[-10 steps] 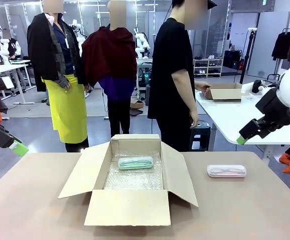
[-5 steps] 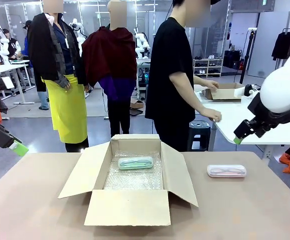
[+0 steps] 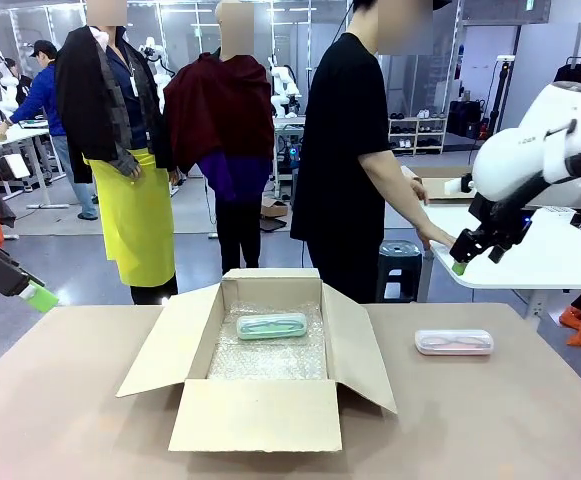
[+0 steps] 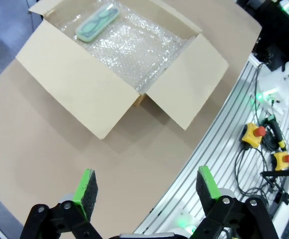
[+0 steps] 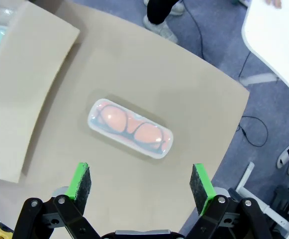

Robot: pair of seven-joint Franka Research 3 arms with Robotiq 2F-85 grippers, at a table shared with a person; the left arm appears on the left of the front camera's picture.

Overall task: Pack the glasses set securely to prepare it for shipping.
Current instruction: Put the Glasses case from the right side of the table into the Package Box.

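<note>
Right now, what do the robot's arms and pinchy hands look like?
The right arm is smooth, rounded and white. The left gripper and right gripper are both black, each with two fingers tipped with bright green pads that have dark, rough-looking faces. Small round bolts show at the finger joints.

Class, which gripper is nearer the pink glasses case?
Right. The right gripper hovers open above the pink case; the left gripper hangs far off, beyond the box's other side.
</note>
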